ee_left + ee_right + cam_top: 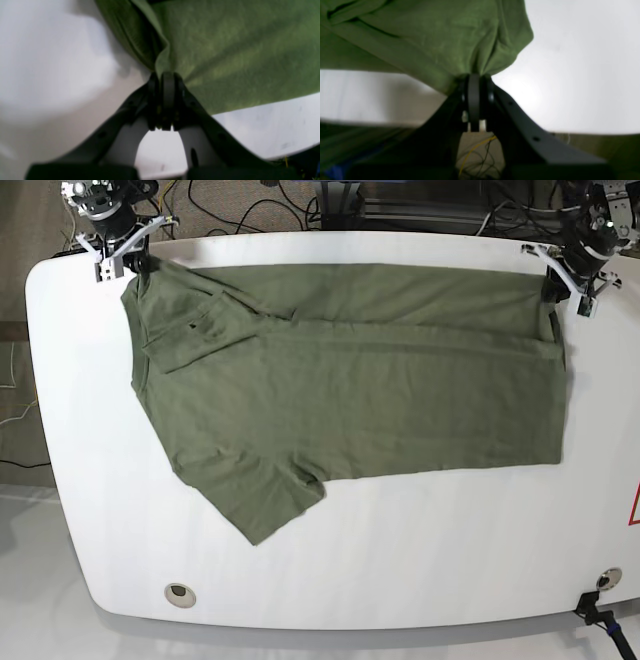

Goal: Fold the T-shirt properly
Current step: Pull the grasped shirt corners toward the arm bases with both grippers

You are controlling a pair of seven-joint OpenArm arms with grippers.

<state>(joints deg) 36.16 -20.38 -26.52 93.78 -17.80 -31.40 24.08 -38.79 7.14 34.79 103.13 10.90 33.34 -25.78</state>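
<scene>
The olive-green T-shirt [350,390] lies spread across the white table [420,560], with its far part doubled over into a long fold along the back edge. One sleeve [265,505] sticks out toward the front left. My left gripper [556,286] is at the shirt's far right corner, shut on a pinch of the fabric. The left wrist view shows the cloth [225,50] bunching at the closed left gripper [165,74]. My right gripper [139,264] is shut on the far left corner, where the fabric [420,37] gathers into the right gripper [475,75].
Cables [260,205] run on the floor behind the table's far edge. A round hole [178,592] sits near the front left edge. A small fitting [603,579] is at the front right corner. Bare white tabletop lies in front of the shirt.
</scene>
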